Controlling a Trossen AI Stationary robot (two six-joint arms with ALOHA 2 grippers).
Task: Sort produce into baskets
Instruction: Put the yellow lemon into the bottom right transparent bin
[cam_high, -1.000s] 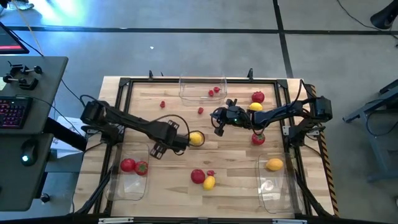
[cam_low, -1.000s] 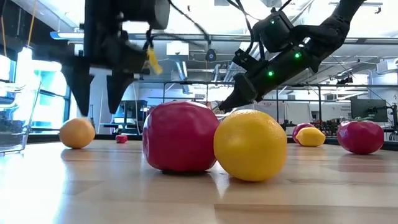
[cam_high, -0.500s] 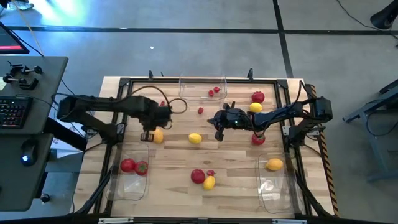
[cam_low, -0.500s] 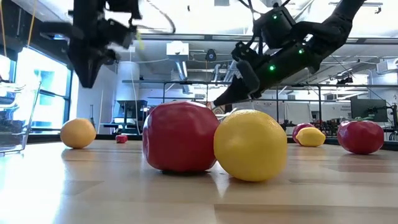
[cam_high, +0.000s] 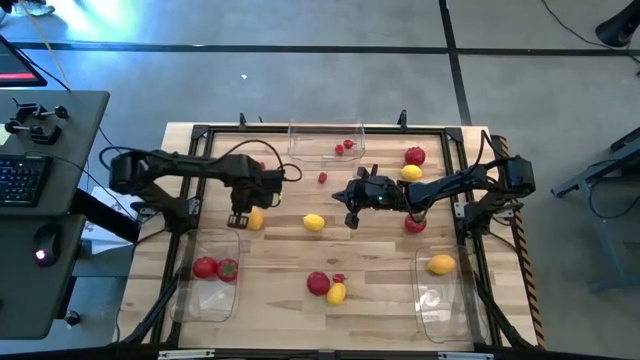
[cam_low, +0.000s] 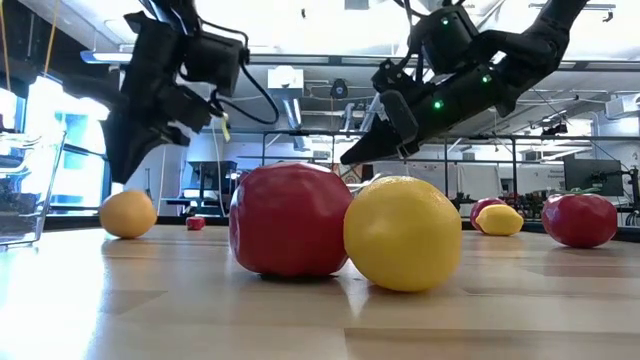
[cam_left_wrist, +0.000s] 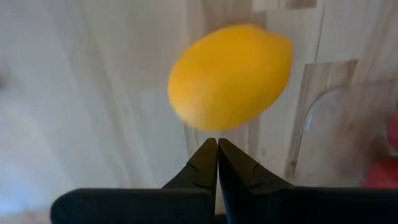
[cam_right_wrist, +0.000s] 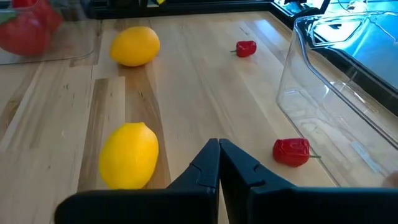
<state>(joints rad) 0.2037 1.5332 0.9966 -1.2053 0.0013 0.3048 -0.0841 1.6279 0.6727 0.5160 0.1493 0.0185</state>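
Wooden desk (cam_high: 280, 255) is still pretty scattered: left gripper (cam_high: 238, 219), jaws together and empty, is now hovering beside the orange lemon (cam_high: 254, 219) after swinging away from the middle lemon (cam_high: 314, 223), so that one's probably next.

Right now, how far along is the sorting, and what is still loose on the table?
Done: two tomatoes in the left bin, an orange lemon in the right bin, berries in the far bin.

In hand: nothing. The left gripper, jaws shut, hovers by an orange lemon; the right gripper is shut and empty.

Left: the yellow lemon, a front cluster and the right-side fruit.
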